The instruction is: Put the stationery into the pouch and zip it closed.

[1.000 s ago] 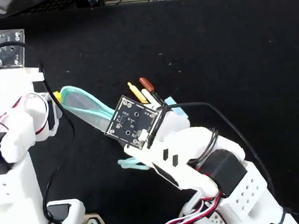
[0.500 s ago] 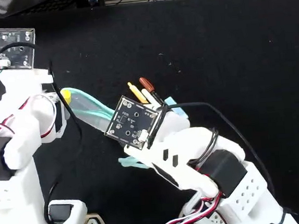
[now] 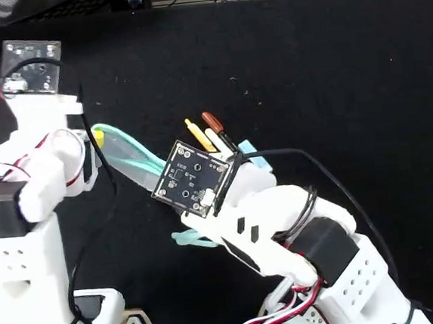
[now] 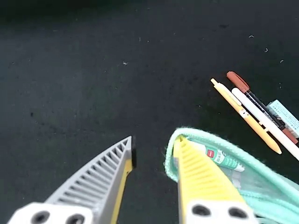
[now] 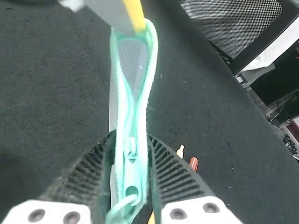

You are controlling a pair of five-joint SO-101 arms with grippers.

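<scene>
Holding point, left gripper (image 4: 154, 142): it is standing open and is gripping nothing. Its yellow finger (image 4: 201, 182) is touching one end of the pouch, and its grey finger (image 4: 100, 179) is hanging apart over the bare bench (image 3: 330, 69). I judge it is placed there to take this end, so that the pouch can be stretched.
Pouch (image 3: 124, 151): it is lying slanted on the bench between the two arms. Its two teal edges are parting in the middle, so the mouth is partly open. A small item with a red label (image 4: 219, 156) is lying inside.
Right gripper (image 5: 131, 140): it is closing on the pouch's other end, with the zip pull (image 5: 131, 191) sitting between its fingers. Probably it is anchoring that end and is ready for the zip.
Stationery: a yellow pen (image 4: 245, 116), a brown-capped pen (image 4: 243, 84), a white pen (image 4: 266, 121) and a pale blue block (image 4: 285, 116) are lying together on the bench, just beside the pouch and outside it.
Stage: as I judge, the loading is not finished and the zip is not yet closed.
</scene>
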